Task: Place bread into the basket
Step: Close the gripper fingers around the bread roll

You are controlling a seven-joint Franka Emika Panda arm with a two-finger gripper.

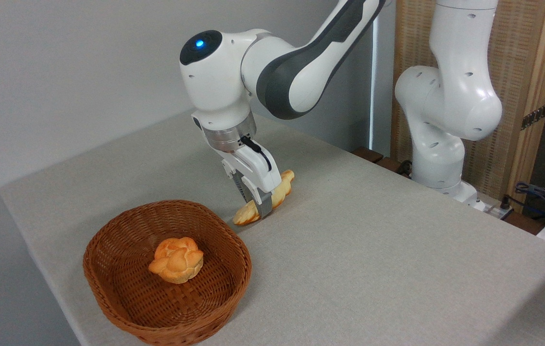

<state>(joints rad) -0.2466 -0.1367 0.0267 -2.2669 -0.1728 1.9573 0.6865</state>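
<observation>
The gripper (256,204) is down at the table (373,250), its two fingers (266,207) set on either side of the middle of the bread (246,215), closed in against it so that the long pale loaf sticks out past them at both ends; whether the loaf still touches the cloth I cannot tell. The bread is outside the basket (123,307), just beyond its far rim and to the right of it. Inside the basket, near the middle of its floor, sits a small round orange bun (176,259).
</observation>
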